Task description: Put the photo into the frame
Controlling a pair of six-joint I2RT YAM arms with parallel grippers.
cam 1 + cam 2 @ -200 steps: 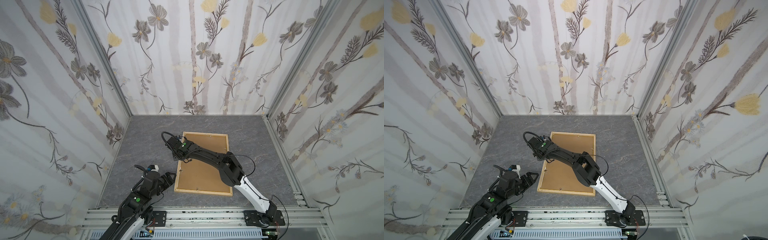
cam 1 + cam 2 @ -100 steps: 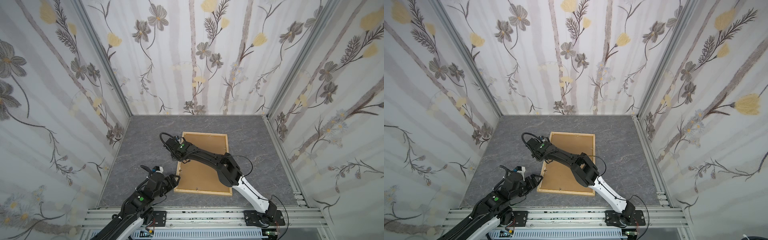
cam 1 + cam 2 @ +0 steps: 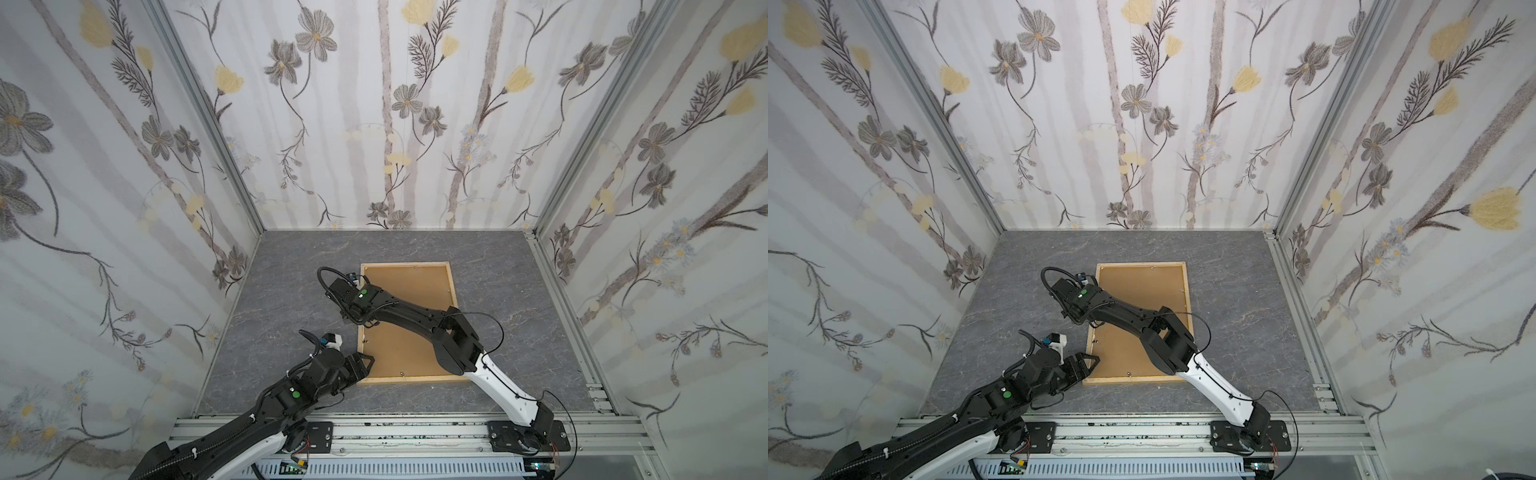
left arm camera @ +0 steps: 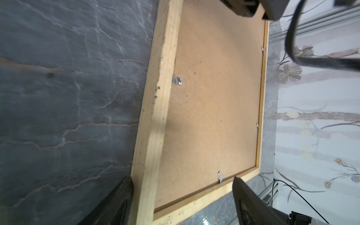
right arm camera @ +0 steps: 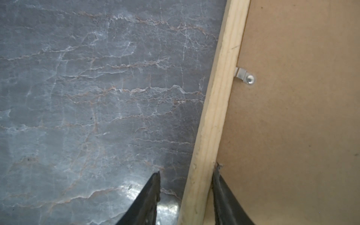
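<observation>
right gripper (image 5: 187,171) apart, astride frame (image 5: 214,116) rail at frame's 9 o'clock, no clamp | left gripper (image 4: 182,179) apart around frame's 7 o'clock corner | frame face-down mid-desk (image 5: 78,97), backing (image 5: 292,126) clipped in | photo not in view | handling: frame looks stiff and light, pinch across a rail; photo likely floppy, take by border

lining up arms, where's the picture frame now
In both top views the frame lies flat in the middle of the table, the left gripper at its near left corner, the right gripper astride its left strip.
</observation>
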